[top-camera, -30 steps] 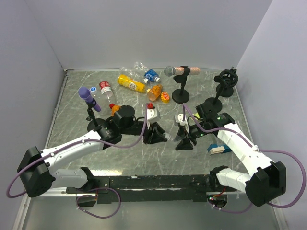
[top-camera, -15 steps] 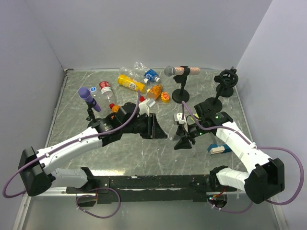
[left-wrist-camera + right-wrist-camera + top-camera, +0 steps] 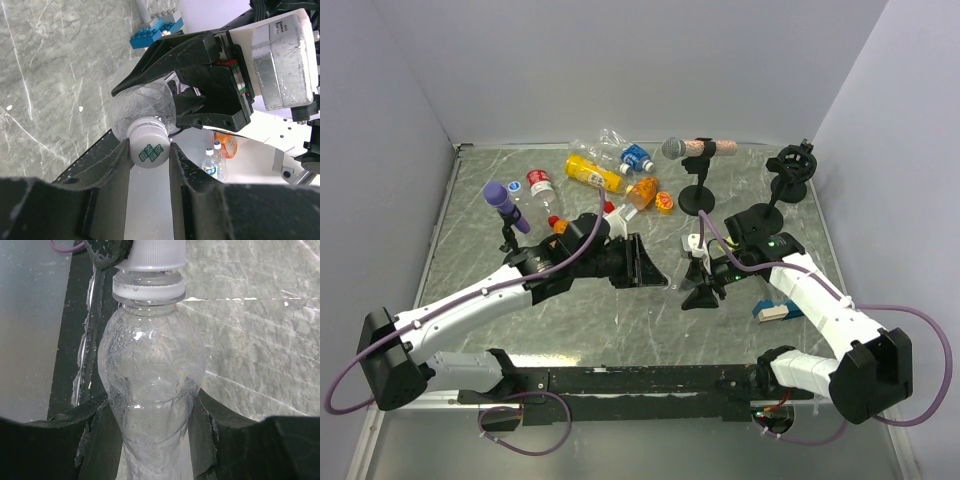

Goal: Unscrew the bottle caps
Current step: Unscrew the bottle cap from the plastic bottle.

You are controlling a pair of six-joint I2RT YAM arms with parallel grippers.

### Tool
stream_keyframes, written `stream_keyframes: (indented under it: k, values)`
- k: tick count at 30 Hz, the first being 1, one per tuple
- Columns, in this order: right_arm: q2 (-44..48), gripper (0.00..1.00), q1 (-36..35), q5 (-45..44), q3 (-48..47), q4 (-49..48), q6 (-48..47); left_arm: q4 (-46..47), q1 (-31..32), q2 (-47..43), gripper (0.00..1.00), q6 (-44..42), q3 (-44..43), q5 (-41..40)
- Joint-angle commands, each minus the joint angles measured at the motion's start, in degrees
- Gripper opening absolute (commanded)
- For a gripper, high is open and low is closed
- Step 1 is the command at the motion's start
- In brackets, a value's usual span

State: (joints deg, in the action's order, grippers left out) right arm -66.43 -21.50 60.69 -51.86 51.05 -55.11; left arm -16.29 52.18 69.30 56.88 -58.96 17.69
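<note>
A clear, label-less bottle (image 3: 152, 370) is held off the table between the two arms, near the table's middle. My right gripper (image 3: 152, 407) is shut on its body, with one finger on each side. The bottle's white cap (image 3: 149, 150), printed with green characters, sits between the fingers of my left gripper (image 3: 149, 145), which is shut on it. From above, the left gripper (image 3: 645, 265) and the right gripper (image 3: 698, 288) face each other, and the bottle is mostly hidden between them. Several more capped bottles lie at the back: a yellow one (image 3: 592, 174), a blue-labelled one (image 3: 635, 157) and a red-labelled one (image 3: 541, 187).
Stubby orange bottles (image 3: 642, 190) lie behind the left gripper. A purple-headed microphone (image 3: 505, 207) stands at the left, and a grey-headed one (image 3: 675, 148) on a round base at the back centre. Another black stand (image 3: 790, 170) is at the back right. Blue bricks (image 3: 772, 310) lie by the right arm.
The left wrist has rolled over from upright onto its side and stayed about as far from the right gripper. The right gripper has stayed in place. Both grips have held.
</note>
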Motion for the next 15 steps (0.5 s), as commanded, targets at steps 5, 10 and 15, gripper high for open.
stream_keyframes:
  k: [5,10,15]
  values:
    - [0.52,0.17,0.05,-1.27,-0.35,1.43,-2.02,2.13,-2.17,-2.15,0.26,-1.24,-0.9,1.19]
    - [0.34,0.17,0.05,-1.36,-0.62,1.86,-2.28,6.36,-3.05,-3.55,0.8,-4.49,0.95,8.22]
    - [1.22,0.17,0.05,-1.36,0.0,1.34,-2.02,4.17,-3.14,-8.73,0.97,-12.03,2.53,6.13]
